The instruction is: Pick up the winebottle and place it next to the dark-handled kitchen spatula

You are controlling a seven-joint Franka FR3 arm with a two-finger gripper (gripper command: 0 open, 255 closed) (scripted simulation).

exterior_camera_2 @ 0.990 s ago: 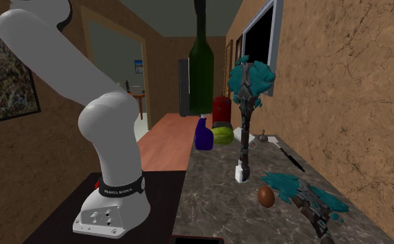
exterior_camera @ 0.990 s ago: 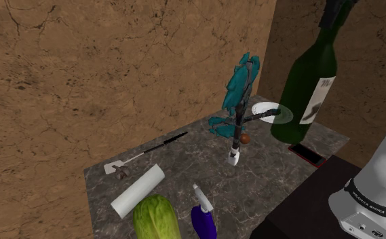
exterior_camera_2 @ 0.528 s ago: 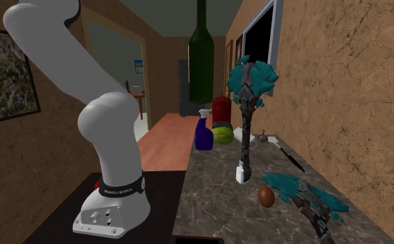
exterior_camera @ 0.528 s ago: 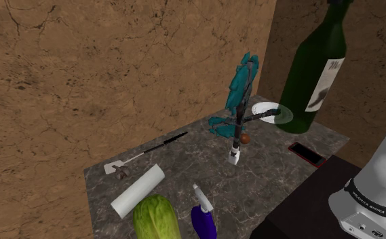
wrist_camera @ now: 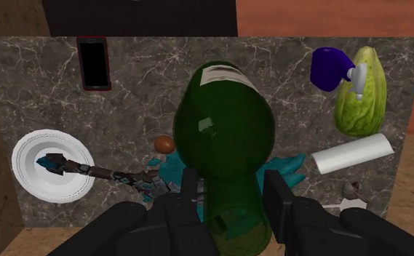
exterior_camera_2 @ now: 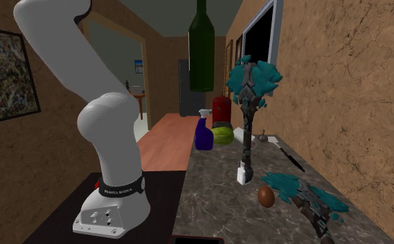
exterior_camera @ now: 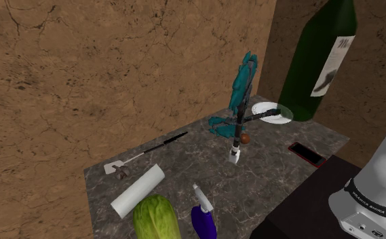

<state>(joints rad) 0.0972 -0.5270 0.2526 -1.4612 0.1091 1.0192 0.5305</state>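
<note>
The wine bottle (exterior_camera: 318, 64) is dark green with a white label and hangs upright, high above the table's far right corner in the shoulder view. In the wrist view my gripper (wrist_camera: 232, 198) is shut on the wine bottle (wrist_camera: 223, 131) at its neck, body pointing down at the marble table (wrist_camera: 271, 65). In the second exterior view the wine bottle (exterior_camera_2: 201, 52) rises past the upper edge. The dark-handled spatula (exterior_camera: 144, 155) lies flat near the wall, its pale head toward the paper roll. The spatula (exterior_camera_2: 290, 157) lies far from the bottle.
A teal feathered stick (exterior_camera: 241, 102) stands upright mid-table, another lies by a white plate (exterior_camera: 268, 112). A brown egg (exterior_camera: 244, 138), a red-edged phone (exterior_camera: 306, 153), a white paper roll (exterior_camera: 138, 190), a cabbage (exterior_camera: 156, 218) and a purple spray bottle (exterior_camera: 202, 217) share the table.
The bottle has risen steadily, clasped in the gripper, and drifted slightly toward the shoulder view's right. The upright teal stick has turned and shifted slightly; the other things on the table have not moved.
</note>
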